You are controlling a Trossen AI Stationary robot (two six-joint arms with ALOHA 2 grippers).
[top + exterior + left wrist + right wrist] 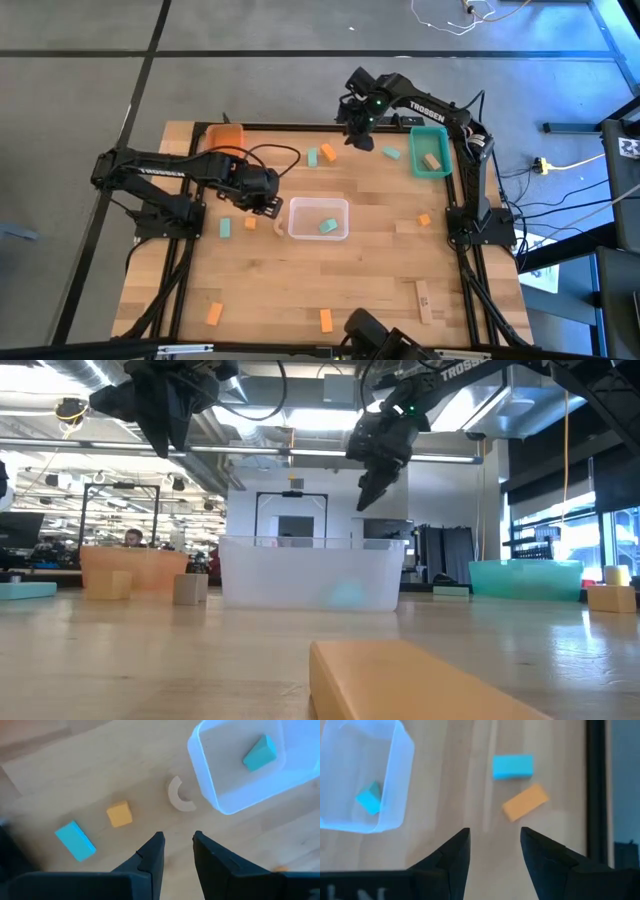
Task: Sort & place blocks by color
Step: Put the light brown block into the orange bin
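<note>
A: Where are the blocks lying around the clear tray [318,236]?

B: One mint block [328,227] is sitting inside; an orange cube [119,814] and mint block [75,840] are lying just left of it on the desk [380,290].

A: Handling?

B: Probably light, stiff, smooth wood; pinch across the short flat sides. The left gripper [175,851] is hovering there, jaws spread, empty; the right gripper [494,851] too, over a far orange block [525,801].

Robotics lab: exposed ceiling ducts [60,372], workbenches behind [40,572], floor cables [560,165].
</note>
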